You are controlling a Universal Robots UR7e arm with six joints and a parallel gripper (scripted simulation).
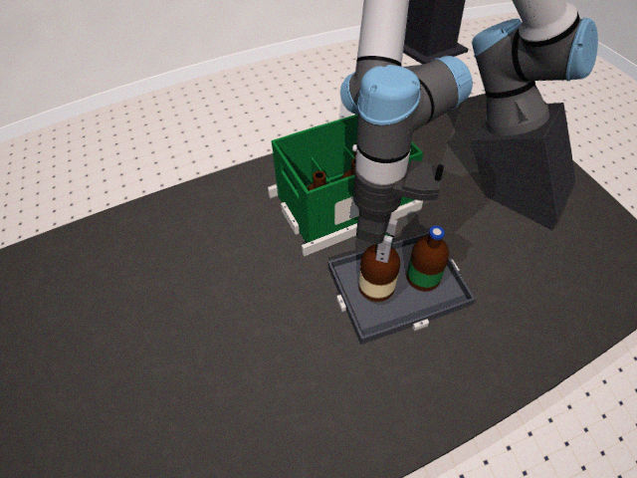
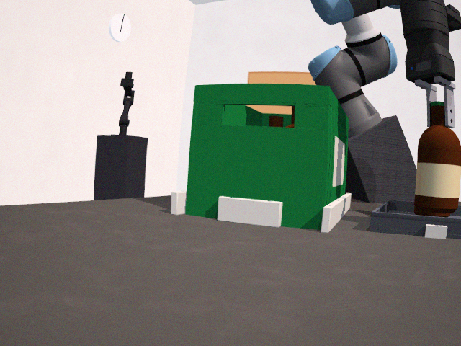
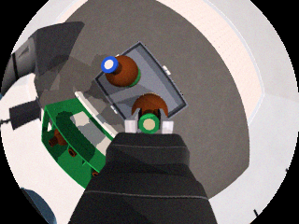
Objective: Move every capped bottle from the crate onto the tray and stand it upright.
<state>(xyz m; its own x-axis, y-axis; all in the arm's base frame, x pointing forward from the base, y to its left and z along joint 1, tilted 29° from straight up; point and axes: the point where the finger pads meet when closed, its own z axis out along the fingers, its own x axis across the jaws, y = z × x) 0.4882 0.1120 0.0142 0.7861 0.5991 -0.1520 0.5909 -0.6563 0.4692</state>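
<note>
My gripper (image 1: 383, 253) (image 2: 439, 120) (image 3: 149, 114) is shut on the neck of a brown bottle (image 1: 378, 271) (image 2: 437, 180) with a green cap and cream label. The bottle is upright within the tray (image 1: 396, 313) (image 2: 394, 222) (image 3: 163, 89), its base at or just above the floor. A blue-capped brown bottle (image 1: 427, 258) (image 3: 123, 70) with a green label stands upright beside it. The green crate (image 1: 319, 218) (image 2: 260, 160) holds brown bottles; open necks show. A small white spot shows inside beside the arm; whether it is a cap is unclear. The arm hides part of the crate.
Low white blocks (image 1: 328, 240) (image 2: 249, 211) stand around the crate, and smaller ones (image 1: 420, 325) (image 2: 435, 231) edge the tray. The arm's dark pedestal (image 1: 525, 172) (image 2: 383, 160) is behind the tray. The crate's near wall rises between its compartments and the tray.
</note>
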